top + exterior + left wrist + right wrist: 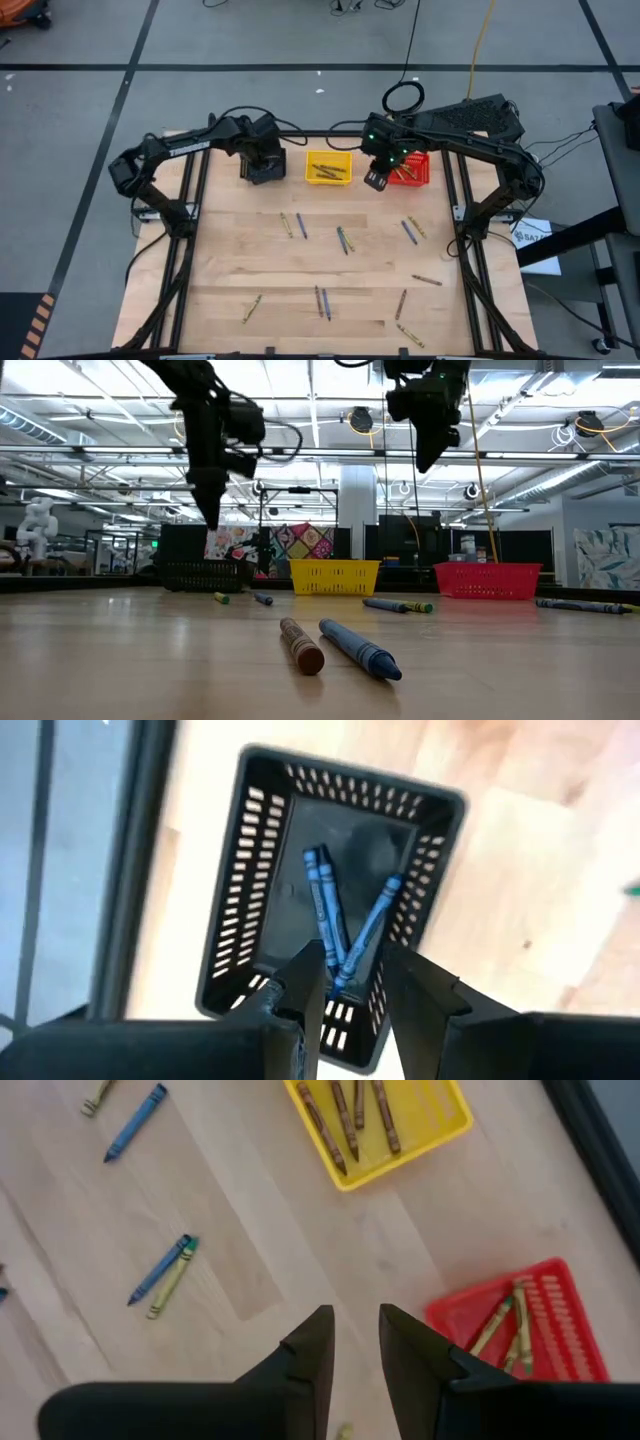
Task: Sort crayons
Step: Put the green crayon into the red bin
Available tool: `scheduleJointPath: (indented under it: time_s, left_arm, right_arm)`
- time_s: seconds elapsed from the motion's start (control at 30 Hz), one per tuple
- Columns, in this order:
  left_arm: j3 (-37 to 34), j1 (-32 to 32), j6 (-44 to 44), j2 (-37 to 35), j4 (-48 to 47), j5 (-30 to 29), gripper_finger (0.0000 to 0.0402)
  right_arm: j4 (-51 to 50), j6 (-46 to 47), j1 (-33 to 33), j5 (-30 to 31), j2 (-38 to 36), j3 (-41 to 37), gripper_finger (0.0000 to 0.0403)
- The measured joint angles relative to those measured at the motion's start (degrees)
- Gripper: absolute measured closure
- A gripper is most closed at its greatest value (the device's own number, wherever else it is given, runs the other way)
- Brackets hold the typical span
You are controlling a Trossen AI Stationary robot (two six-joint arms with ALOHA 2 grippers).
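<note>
Loose crayons lie scattered on the wooden table, among them a blue and olive pair, a blue one and a brown and a blue one near the front. My left gripper hangs open above the black bin, which holds blue crayons lying flat on its floor. My right gripper hangs open and empty above bare wood between the yellow bin with brown crayons and the red bin with olive crayons.
The three bins stand in a row along the table's far edge: black, yellow, red. Dark frame rails run down both sides of the table. Bare wood lies between the scattered crayons.
</note>
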Motion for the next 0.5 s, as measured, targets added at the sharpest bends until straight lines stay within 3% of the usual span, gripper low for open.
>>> scheduleJointPath:
  time_s: [0.27, 0.5]
  left_arm:
    - [0.0, -2.7, -3.0, -6.8, -5.9, 0.2, 0.0306]
    - [0.0, -7.0, -5.4, -8.1, -10.3, 0.3, 0.0306]
  right_arm:
    - [-0.2, 9.3, 3.1, 1.7, 0.0, 0.0, 0.0332]
    - [1.2, 17.0, 9.1, 3.4, 0.3, 0.0, 0.0332]
